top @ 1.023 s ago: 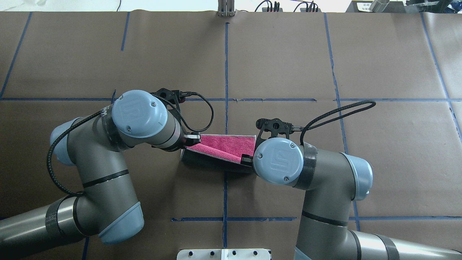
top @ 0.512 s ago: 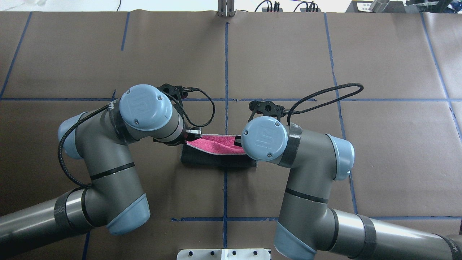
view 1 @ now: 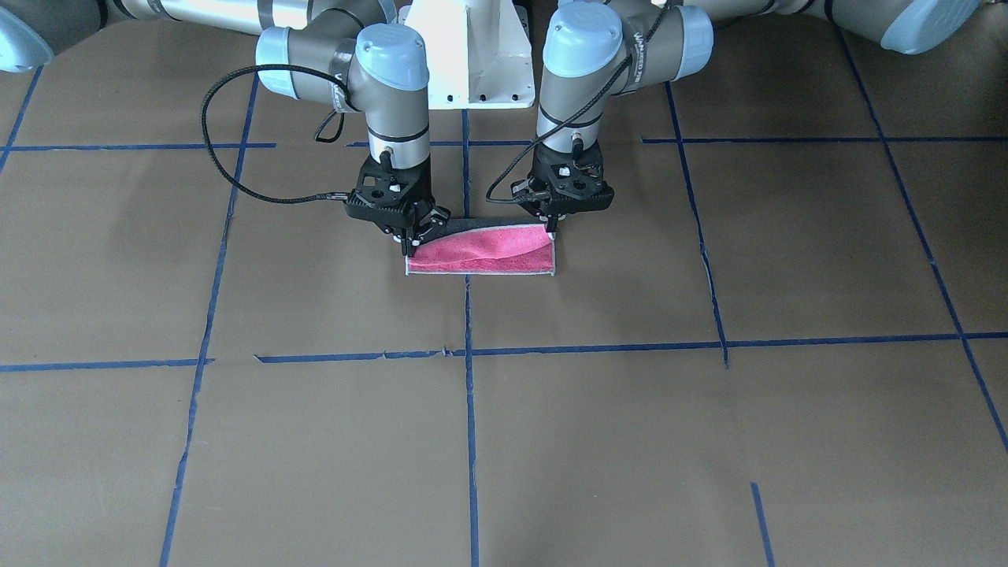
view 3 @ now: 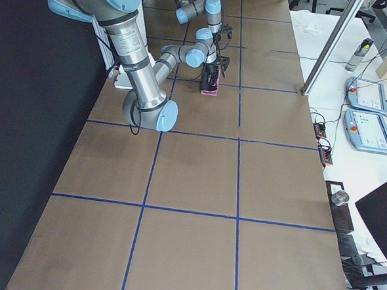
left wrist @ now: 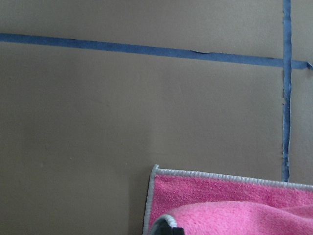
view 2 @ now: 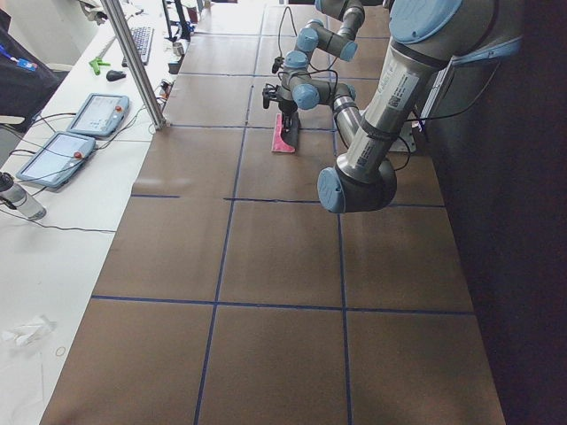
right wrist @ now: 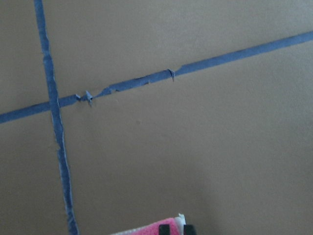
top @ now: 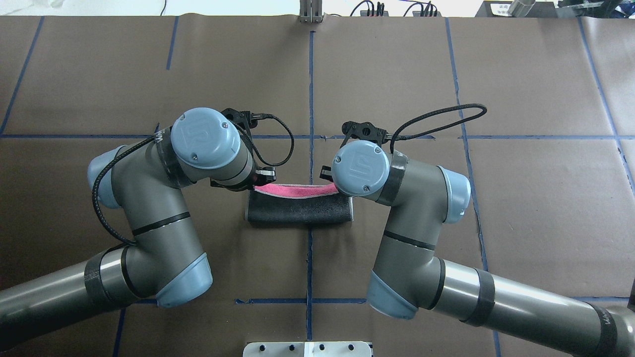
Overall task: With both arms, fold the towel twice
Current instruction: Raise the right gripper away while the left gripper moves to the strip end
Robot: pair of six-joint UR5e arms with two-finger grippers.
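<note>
- At the centre of the overhead frame, my small microfibre towel lies across the vertical blue tape line on the brown paper-covered table. It is pink on one face and dark grey on the other, with pale stitched edging.
- Far less pink shows from above than a second ago. The wide pink wedge has shrunk to a thin strip along the towel's upper edge. The dark grey face now fills most of its outline as a rounded, finely textured band.
- The silver-grey left arm and right arm have both carried their wrists toward the top of that frame. The right arm's blue cap has slid upward, from the towel's lower right corner to its upper right corner.
- In the front-facing view, the black two-finger left gripper, right of centre, is pinched closed on one pink corner. The black right gripper, left of centre, is pinched on the opposite corner.
- Between them the carried edge sags slightly and lies in a soft wrinkle over the flat pink layer beneath. That layer's pale hem runs straight along the bottom.
- My left wrist view shows nubby pink pile and a ribbed pale hem at lower right. A raised pink fold curls over a dark fingertip at the bottom edge.
- My right wrist view shows a sliver of pink with a white hem tip between dark fingertips at the bottom edge. Above it are matte paper and frayed tape.
</note>
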